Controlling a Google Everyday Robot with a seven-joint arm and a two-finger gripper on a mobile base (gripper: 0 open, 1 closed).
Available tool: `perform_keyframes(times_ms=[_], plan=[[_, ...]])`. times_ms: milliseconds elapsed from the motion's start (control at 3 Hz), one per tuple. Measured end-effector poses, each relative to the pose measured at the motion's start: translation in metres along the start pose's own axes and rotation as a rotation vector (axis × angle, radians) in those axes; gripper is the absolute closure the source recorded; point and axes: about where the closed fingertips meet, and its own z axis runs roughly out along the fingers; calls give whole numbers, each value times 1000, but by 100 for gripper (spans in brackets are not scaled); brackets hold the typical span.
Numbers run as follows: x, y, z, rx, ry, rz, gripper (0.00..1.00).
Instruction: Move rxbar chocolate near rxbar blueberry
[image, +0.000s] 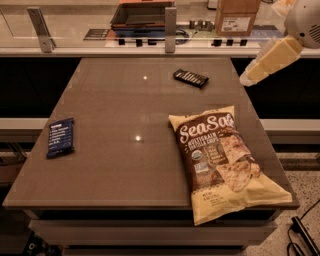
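The rxbar chocolate (190, 77) is a small black bar with white text, lying flat at the far middle-right of the table. The rxbar blueberry (60, 137) is a small dark blue bar, lying flat near the table's left edge. My gripper (250, 77) is cream coloured and hangs in the air at the upper right. It sits just beyond the table's right edge, to the right of the black bar, pointing down and left. It holds nothing that I can see.
A large Sea Salt chip bag (222, 160) lies on the front right of the brown table (125, 100), overhanging the front edge. A counter with a dark tray (142, 14) and a cardboard box (237, 16) runs behind the table.
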Motion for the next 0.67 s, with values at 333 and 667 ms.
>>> perform_keyframes(times_ms=[333,667], plan=[[0,-25,17,25,-84,40,0],[5,-47,38,29,-157,89,0]])
